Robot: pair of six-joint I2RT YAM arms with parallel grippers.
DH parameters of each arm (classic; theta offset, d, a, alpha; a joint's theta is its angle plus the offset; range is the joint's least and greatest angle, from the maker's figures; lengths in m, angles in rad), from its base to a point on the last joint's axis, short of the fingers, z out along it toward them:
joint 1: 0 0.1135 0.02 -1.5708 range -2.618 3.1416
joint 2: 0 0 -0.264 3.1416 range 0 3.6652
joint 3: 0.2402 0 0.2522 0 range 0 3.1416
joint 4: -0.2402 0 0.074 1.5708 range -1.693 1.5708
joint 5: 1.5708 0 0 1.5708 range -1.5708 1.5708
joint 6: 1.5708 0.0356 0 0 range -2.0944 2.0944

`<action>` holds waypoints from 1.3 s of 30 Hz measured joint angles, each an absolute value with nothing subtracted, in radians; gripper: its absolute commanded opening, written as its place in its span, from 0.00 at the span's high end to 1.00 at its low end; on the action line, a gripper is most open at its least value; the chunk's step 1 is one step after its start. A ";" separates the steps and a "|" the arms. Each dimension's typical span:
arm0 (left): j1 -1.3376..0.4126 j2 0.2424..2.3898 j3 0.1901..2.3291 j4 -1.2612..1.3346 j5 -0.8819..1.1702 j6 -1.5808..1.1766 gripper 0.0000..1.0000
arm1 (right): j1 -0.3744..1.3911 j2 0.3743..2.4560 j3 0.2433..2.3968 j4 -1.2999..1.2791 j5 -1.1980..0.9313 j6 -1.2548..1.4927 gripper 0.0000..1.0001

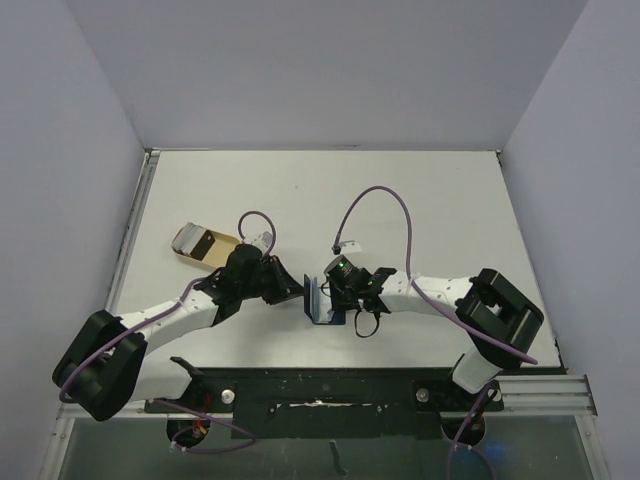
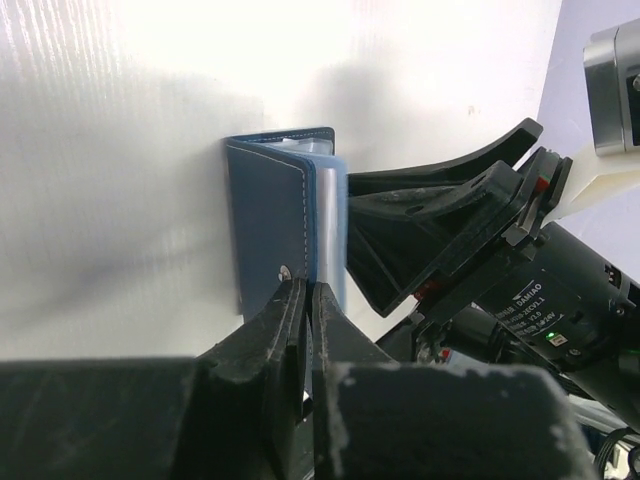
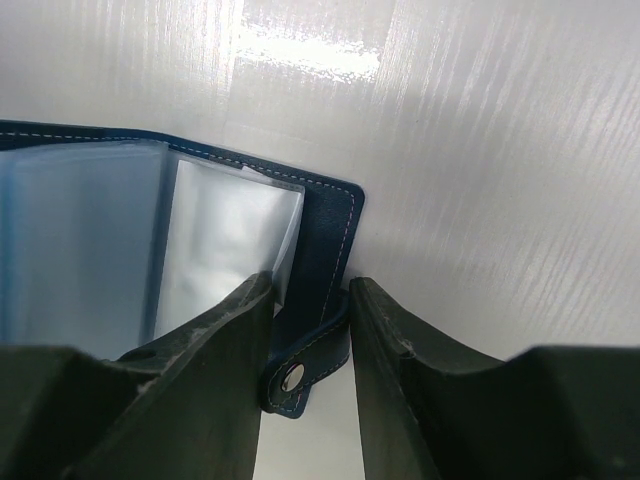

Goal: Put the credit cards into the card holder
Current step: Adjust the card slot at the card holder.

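Mid-table (image 1: 420, 200), toward the near edge: holder (image 1: 322, 304) lies open on one cover, the other raised, between both arms. Tan tray (image 1: 207, 245) well apart, back left; contents too small to tell. Left claw (image 2: 308, 290) pressed nearly together, pinching one navy cover's edge. Right claw (image 3: 310, 290) pinching the other cover just above snap tab (image 3: 292, 378), one finger against clear sleeves (image 3: 225, 240).
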State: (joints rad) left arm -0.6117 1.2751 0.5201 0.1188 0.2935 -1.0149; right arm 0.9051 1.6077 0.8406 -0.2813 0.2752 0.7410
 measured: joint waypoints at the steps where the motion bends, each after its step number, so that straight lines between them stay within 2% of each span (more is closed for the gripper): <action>1: -0.611 1.275 0.520 0.120 0.294 -1.015 0.99 | 0.905 1.608 0.841 -0.281 0.275 0.741 0.65; 5: -0.611 1.275 0.520 0.118 0.293 -1.009 0.79 | 0.905 1.607 0.840 -0.281 0.275 0.741 0.65; 7: -0.611 1.275 0.520 0.116 0.293 -1.009 0.73 | 0.905 1.603 0.839 -0.282 0.274 0.741 0.65; 12: -0.611 1.276 0.520 0.114 0.292 -1.004 0.68 | 0.905 1.599 0.839 -0.290 0.271 0.734 0.59; 22: -0.607 1.309 0.521 0.103 0.284 -0.981 1.00 | 0.905 1.599 0.867 -0.316 0.267 0.709 0.42; 31: -0.607 1.317 0.521 0.058 0.260 -0.957 1.00 | 0.905 1.601 0.901 -0.326 0.256 0.707 0.37; 39: -0.607 1.317 0.521 0.033 0.245 -0.952 1.00 | 0.905 1.613 0.902 -0.374 0.278 0.716 0.39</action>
